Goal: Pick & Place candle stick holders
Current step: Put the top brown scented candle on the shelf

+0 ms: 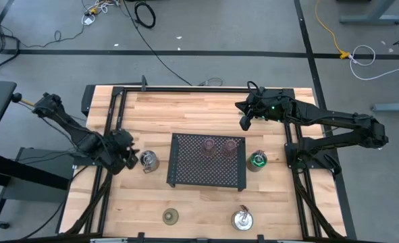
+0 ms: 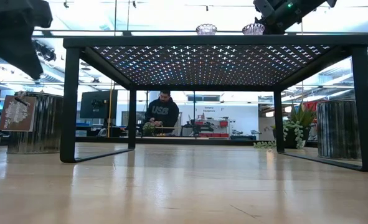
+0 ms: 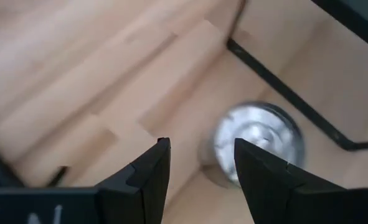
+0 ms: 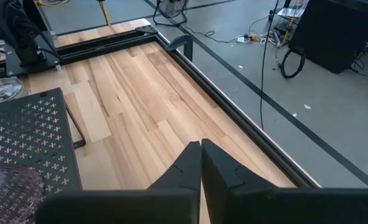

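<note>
A silver holder (image 1: 148,160) stands on its base on the table, just left of the black perforated tray (image 1: 185,177). My left gripper (image 1: 131,159) is open right beside it. In the left wrist view the holder (image 3: 258,140) lies just past my fingertips (image 3: 201,155), untouched. Two pink holders (image 1: 208,146) (image 1: 229,146) stand on the tray top. An olive-green holder (image 1: 170,216) and another silver one (image 1: 242,219) stand near the table's near edge. My right gripper (image 1: 245,123) is shut and empty, above the table's far right part.
A small green holder (image 1: 257,160) stands right of the tray. Black frame rails (image 1: 111,121) run along the table's left, far and right sides. Bare wood lies between the tray and the far rail (image 4: 140,81). A person (image 2: 163,112) shows far behind the table.
</note>
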Tool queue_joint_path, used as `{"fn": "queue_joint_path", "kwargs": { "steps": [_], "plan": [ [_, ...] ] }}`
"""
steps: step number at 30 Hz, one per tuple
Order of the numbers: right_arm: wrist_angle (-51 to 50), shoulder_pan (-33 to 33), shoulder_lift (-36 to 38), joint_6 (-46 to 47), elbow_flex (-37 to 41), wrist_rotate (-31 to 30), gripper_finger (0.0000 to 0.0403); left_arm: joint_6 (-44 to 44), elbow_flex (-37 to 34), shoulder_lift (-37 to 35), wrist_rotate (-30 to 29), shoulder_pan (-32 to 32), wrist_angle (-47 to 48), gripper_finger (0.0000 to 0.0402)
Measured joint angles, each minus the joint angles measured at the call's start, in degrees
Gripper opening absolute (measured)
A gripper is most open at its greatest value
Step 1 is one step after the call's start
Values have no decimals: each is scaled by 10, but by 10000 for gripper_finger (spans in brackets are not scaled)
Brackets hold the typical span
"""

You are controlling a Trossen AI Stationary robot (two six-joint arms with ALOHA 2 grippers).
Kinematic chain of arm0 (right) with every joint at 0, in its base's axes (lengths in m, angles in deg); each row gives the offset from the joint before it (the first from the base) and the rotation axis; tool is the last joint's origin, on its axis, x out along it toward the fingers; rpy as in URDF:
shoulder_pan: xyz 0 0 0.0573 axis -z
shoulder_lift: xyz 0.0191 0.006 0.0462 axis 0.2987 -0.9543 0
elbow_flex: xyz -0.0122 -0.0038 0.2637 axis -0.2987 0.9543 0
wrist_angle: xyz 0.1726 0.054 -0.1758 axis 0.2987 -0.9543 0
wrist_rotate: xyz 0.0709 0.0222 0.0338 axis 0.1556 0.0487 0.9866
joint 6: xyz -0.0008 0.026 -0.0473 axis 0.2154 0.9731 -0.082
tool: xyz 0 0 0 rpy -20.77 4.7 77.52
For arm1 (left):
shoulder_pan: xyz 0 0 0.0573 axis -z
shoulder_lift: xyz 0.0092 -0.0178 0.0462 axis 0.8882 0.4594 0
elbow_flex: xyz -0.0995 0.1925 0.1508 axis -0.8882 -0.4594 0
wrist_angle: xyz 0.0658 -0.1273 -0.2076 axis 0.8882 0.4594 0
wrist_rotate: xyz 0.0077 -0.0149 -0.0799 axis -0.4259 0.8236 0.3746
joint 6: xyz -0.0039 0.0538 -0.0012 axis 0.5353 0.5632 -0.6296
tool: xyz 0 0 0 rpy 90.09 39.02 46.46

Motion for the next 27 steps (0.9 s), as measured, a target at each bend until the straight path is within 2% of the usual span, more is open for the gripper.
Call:
{"fn": "queue_joint_path", "kwargs": {
  "steps": [4, 10, 17, 20, 27],
  "plan": [
    [1, 0, 0, 1, 0, 0, 13, -18, -29, 8, 12, 30, -17, 181],
    [6, 0, 0, 7, 0, 0, 13, -56, -57, 8, -1, 36, -39, 181],
    [6, 0, 0, 11, 0, 0, 13, 35, -66, 8, 7, 70, -157, 181],
    [6, 0, 0, 11, 0, -1, 13, 69, -66, 8, 14, 88, -175, 181],
    [10, 0, 0, 18, 0, -1, 13, 70, -66, 8, 42, 98, -178, 193]
  ]
}}
